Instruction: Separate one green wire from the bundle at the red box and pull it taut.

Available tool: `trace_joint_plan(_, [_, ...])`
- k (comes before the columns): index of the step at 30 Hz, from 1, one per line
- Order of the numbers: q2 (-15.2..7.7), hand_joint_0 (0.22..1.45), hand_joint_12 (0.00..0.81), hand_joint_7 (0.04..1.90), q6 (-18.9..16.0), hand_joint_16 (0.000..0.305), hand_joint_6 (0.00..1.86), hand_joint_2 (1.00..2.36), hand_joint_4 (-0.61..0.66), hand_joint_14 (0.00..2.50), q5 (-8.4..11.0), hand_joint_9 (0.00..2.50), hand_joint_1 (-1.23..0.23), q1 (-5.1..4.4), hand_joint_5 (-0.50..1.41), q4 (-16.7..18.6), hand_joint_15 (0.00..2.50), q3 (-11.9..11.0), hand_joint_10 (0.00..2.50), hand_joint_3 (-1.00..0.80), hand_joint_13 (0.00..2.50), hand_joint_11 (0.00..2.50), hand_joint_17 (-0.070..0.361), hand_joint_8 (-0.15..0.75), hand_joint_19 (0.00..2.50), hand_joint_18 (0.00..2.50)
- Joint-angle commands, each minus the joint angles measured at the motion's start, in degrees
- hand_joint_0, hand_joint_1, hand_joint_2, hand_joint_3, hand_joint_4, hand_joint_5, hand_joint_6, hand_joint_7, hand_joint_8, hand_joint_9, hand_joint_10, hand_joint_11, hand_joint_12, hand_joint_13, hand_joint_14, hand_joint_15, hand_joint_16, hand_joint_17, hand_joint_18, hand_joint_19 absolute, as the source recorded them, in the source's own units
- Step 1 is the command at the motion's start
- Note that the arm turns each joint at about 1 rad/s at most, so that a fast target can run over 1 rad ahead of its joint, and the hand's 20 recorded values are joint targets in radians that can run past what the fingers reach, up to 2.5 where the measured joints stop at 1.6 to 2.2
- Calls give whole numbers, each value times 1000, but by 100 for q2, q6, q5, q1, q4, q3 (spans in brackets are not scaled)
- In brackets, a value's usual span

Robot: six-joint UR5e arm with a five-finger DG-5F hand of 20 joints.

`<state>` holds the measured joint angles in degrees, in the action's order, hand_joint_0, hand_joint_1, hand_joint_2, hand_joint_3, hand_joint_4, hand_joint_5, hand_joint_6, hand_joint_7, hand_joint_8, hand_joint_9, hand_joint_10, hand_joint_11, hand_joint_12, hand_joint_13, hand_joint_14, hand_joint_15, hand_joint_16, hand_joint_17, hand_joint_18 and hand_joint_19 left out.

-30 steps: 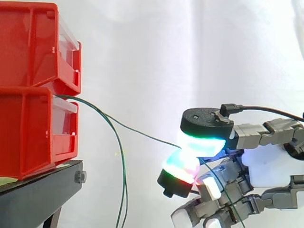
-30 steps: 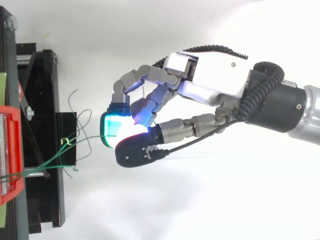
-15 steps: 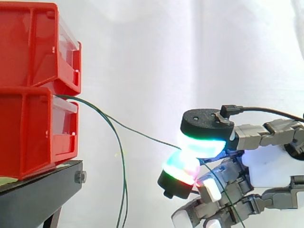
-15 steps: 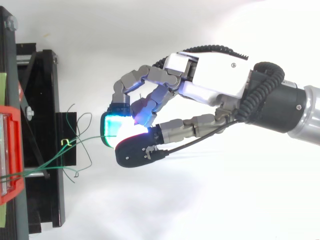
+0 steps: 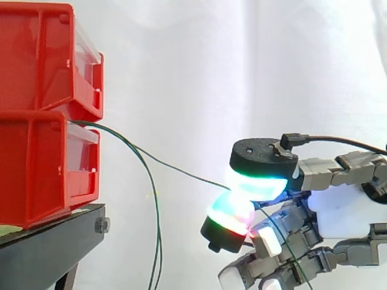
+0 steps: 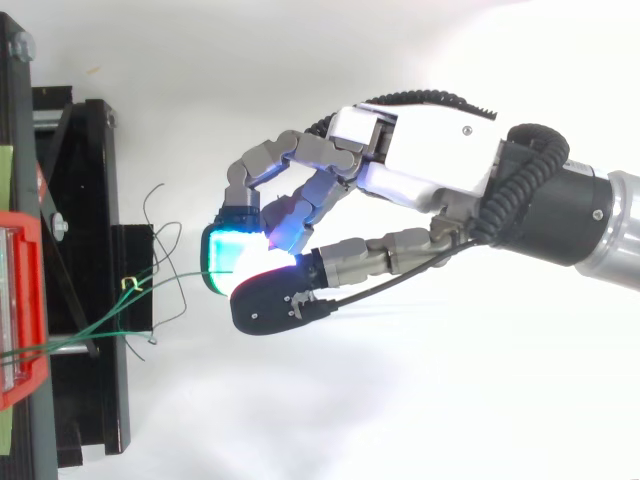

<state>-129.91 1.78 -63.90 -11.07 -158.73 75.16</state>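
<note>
The hand [image 6: 430, 155] reaches in from the right of the stacked red bins [image 5: 36, 163], level with the lower one, fingers curled toward them. Two glowing fingertips [image 5: 259, 185] — one above, one below — pinch a single green wire [image 5: 181, 171], which runs in a nearly straight line down from the seam between the bins. The other green wires [image 5: 158, 235] hang slack beside the bins' black stand [image 5: 54, 244]. A pale green strip [image 5: 9, 230] lies under the lower bin — any print on it is too small to tell.
</note>
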Motion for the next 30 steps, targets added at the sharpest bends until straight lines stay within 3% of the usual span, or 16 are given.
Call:
trace_joint_plan(1, [0, 615, 379, 1155, -2, 58, 907, 1014, 47, 13, 0, 1173, -815, 0, -104, 0, 375, -2, 22, -31, 773, 615, 131, 308, 505, 803])
trace_joint_plan(30, [0, 615, 376, 1138, -2, 57, 909, 1015, 46, 13, 9, 1168, -811, 0, -107, 0, 371, -2, 21, -40, 764, 619, 129, 304, 512, 772])
